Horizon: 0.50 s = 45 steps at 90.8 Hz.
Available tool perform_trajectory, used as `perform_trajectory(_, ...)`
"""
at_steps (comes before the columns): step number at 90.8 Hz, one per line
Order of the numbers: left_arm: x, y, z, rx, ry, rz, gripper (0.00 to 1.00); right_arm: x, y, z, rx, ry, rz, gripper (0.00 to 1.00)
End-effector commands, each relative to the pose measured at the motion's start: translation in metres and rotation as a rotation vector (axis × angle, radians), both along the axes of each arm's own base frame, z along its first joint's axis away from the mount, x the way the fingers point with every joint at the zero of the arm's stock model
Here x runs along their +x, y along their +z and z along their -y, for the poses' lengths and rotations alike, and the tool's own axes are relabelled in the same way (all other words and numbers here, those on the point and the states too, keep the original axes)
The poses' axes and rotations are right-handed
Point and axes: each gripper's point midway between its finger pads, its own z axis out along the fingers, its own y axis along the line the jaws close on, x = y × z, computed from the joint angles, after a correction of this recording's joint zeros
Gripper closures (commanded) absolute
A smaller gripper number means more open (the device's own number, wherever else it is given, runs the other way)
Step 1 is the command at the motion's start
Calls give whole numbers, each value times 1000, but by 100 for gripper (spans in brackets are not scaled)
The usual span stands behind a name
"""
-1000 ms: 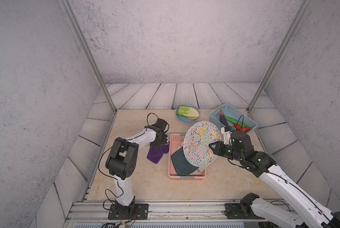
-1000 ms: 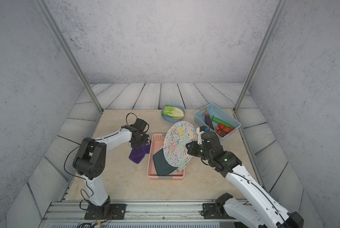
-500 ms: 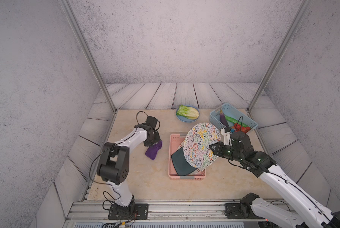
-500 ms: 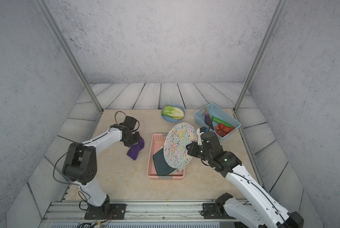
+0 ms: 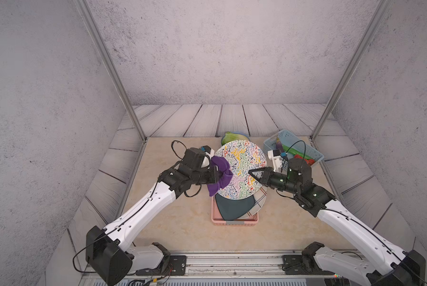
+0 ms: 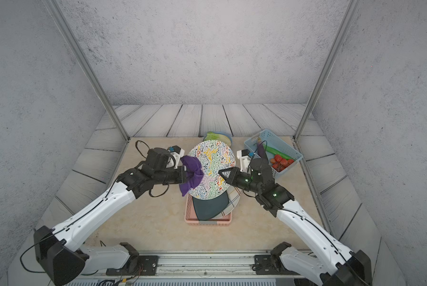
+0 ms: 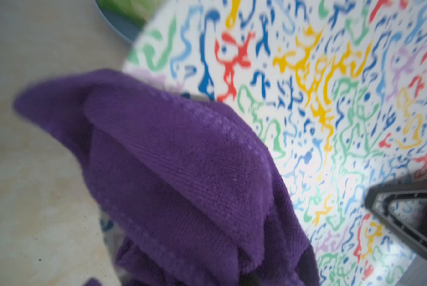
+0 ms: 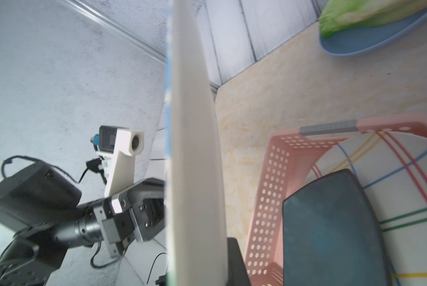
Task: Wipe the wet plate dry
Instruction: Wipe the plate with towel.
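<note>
Finding 1, task item: the patterned plate (image 5: pixel 242 170) is held off the worktop (image 5: pixel 177 218). It is tilted, with its printed face showing in both top views, above the far end of the pink rack (image 5: pixel 234 222). The right wrist view shows it edge-on.

Finding 2, right tool (image 5: pixel 252 172): closed on the plate's rim at the side nearest its own arm, with one finger lying across the printed face.

Finding 3, left tool (image 5: pixel 215 174): clamped shut on a bunched purple cloth (image 5: pixel 221 173). The cloth overlaps the opposite rim in both top views and covers part of the face in the left wrist view. It appears to touch, though firm contact cannot be confirmed.

Assessment: wiping looks to be at its start, as most of the face lies uncovered. Wetness cannot be made out.

Recommendation for the step in hand: press the cloth lightly and square to the face, since a single rim pinch is likely to let the plate pivot under a hard push. Sweep in overlapping passes from the cloth-side rim towards the holding finger, stop short of it, then treat the back. Hold the plate over the rack, clear of the dark plate (image 5: pixel 233 206) and the striped plate (image 5: pixel 260 201) stacked there
</note>
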Motion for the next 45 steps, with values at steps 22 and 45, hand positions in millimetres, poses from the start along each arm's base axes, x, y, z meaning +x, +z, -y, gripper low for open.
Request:
perform_trajectory(22,-38,-8,67,32,-131,-45,100,-9,119,0,268,16,258,100)
perform_trajectory(45,-1,-27,11,104,29,-40,100,-36,121,9,292,54,262,100)
